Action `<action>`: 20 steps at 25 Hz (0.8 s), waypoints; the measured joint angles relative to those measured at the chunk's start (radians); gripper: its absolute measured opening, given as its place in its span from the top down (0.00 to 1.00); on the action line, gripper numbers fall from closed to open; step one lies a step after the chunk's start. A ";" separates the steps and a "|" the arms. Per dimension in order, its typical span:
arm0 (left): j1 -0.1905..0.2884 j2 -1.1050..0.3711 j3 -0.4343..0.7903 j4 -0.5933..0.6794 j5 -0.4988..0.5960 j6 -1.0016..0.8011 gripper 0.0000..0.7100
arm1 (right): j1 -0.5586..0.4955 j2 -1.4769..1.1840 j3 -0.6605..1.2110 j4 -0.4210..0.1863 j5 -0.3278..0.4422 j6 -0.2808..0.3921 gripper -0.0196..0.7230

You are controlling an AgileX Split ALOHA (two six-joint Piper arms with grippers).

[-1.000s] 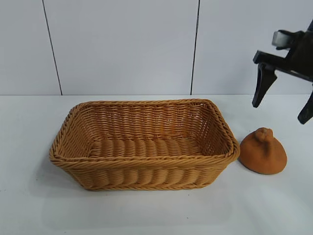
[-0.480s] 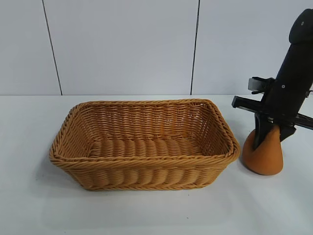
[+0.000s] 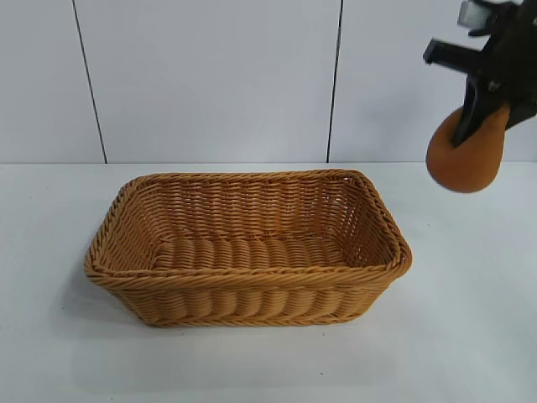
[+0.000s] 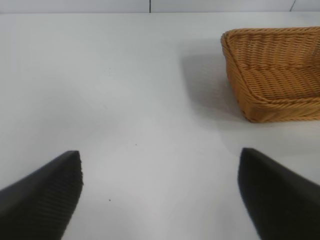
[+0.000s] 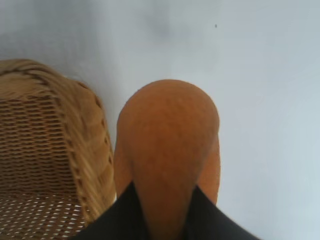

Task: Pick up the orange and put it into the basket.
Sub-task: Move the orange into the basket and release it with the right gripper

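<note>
1. White table (image 3: 470,336) and a pale wall with thin dark lines fill the outside view.
2. A big woven basket (image 3: 252,304) sits in the middle of that picture. It has nothing inside.
3. The orange (image 3: 471,159) hangs in the air at the upper right of the outside view, off the table. It is to the right of the basket and higher than its rim, not over it yet.
4. The right gripper (image 3: 480,117) is pinched tight on the top part of the orange. The round bottom hangs below the black fingers.
5. In the right wrist view the orange (image 5: 167,150) looks squeezed thin where the fingers grab it, and fat further down. So I think it is soft and squashy, not hard like real fruit.
6. It looks light, I think, because a small pinch holds it up.
7. Its skin looks dull and rough, so it should not slip much. But a soft thing can wobble or squish out of a pinch.
8. The narrow top is a good place to hold it, since the fat part is wide.
9. The left gripper (image 4: 160,195) is held high over the bare table, left of the basket (image 4: 280,107) in its own view. Its fingers are spread wide apart and hold nothing.
</note>
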 joint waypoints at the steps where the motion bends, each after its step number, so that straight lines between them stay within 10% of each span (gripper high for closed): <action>1: 0.000 0.000 0.000 0.000 0.000 0.000 0.15 | 0.022 0.000 0.000 0.004 -0.005 0.003 0.91; 11: 0.000 0.000 0.000 0.000 0.000 0.000 0.15 | 0.372 0.015 0.000 0.023 -0.137 0.080 0.91; 20: 0.000 0.000 0.000 0.000 0.000 0.000 0.15 | 0.475 0.224 0.000 0.016 -0.319 0.105 0.91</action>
